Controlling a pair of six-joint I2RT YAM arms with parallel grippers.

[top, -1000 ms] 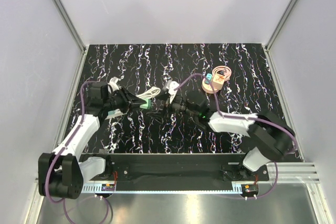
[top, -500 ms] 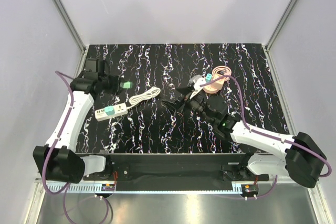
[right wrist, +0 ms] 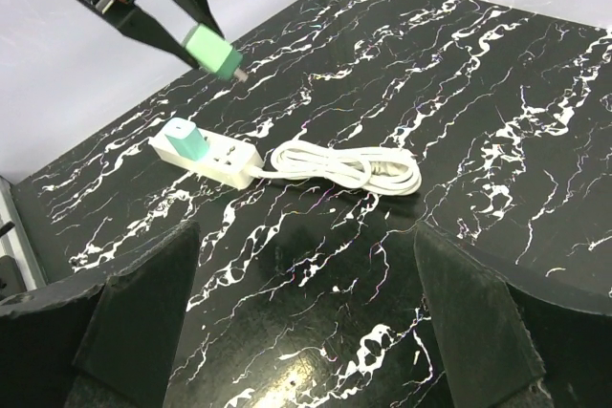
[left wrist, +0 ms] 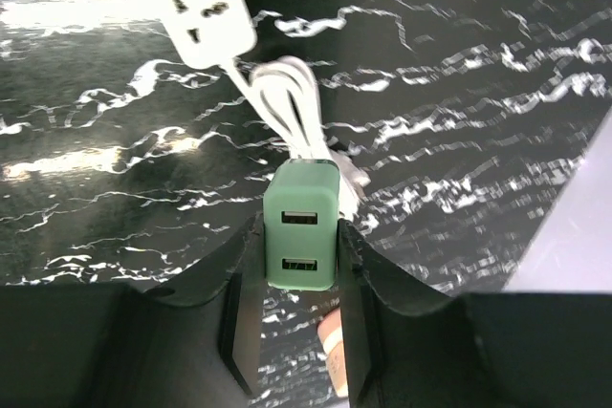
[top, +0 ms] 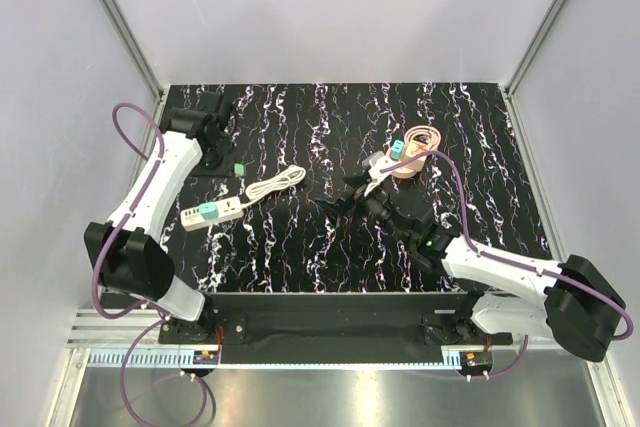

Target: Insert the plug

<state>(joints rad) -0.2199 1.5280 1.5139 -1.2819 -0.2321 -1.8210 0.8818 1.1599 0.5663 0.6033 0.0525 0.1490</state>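
The left gripper (left wrist: 299,246) has its jaws clamped on a bright green cube (left wrist: 301,228). One finger presses each side of it, and the face with two slots is turned back toward the wrist. The cube hangs in the air on the far side of the white power strip (top: 212,212), out past the end where the cord leaves it, and touches neither. Behind the jaws the wrist bends in toward the middle of the black marbled table (top: 450,127). The white forearm runs back along the left wall, past the strip, to the base at the near edge.

The plug (top: 207,210), the small teal cube, sits upright on top of the power strip, toward its left end. The strip's white cord (top: 277,184) lies coiled just off its right end.

The right gripper (right wrist: 301,322) has its jaws spread wide with nothing between them. It is held high over the table, well to the right of the strip and beyond the coil, and faces them. Its arm stretches out long and flat from the near right corner.
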